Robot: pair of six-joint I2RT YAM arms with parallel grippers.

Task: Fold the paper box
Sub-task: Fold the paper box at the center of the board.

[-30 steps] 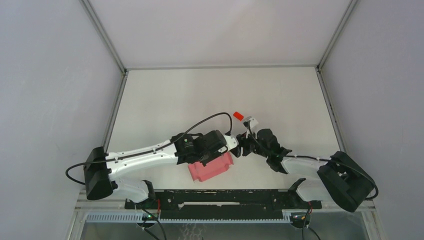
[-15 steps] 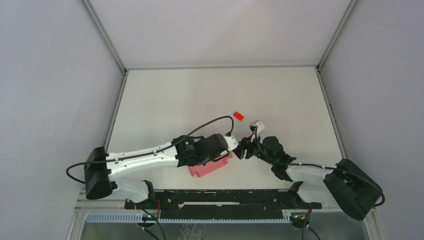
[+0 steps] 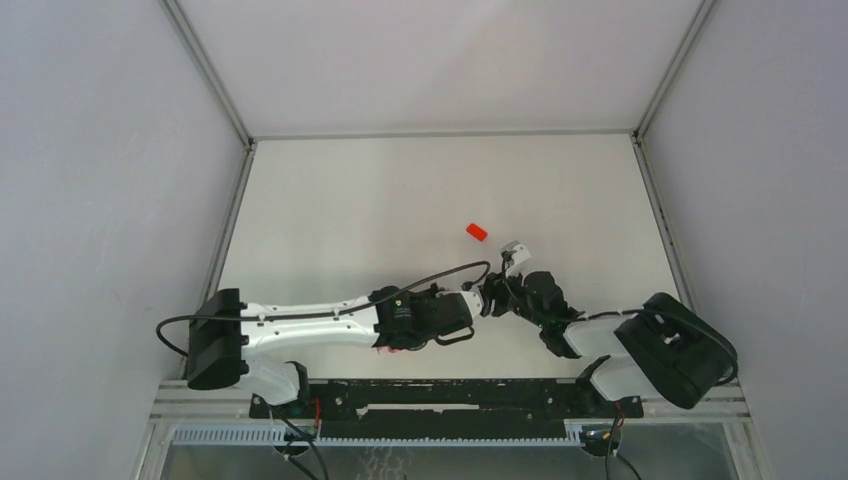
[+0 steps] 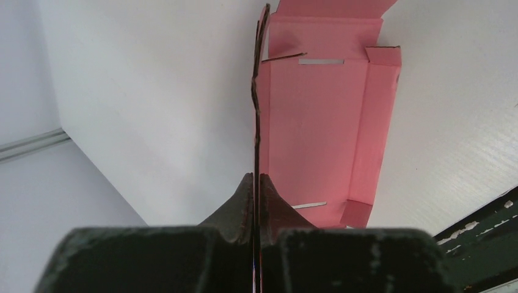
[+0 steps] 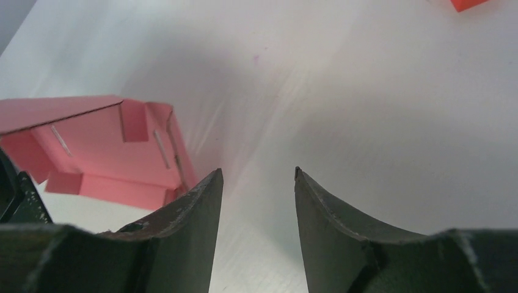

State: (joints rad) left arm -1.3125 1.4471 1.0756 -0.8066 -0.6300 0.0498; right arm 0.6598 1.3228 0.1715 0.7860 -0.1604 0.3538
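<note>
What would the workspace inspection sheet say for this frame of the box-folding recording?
Surface: white table, matte.
Job's things: pink paper box, partly folded, side flaps raised, one wall clamped edge-on.
Clutter: small red block, on the table apart from the box.
Grippers: left gripper shut on the paper box's wall; right gripper open, holding nothing, beside the box.
Cables: black cable arching over the left arm's wrist.
Surroundings: grey enclosure walls; black rail at the near edge.

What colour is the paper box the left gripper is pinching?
Plain pink; the paper box shows best in the left wrist view.
</note>
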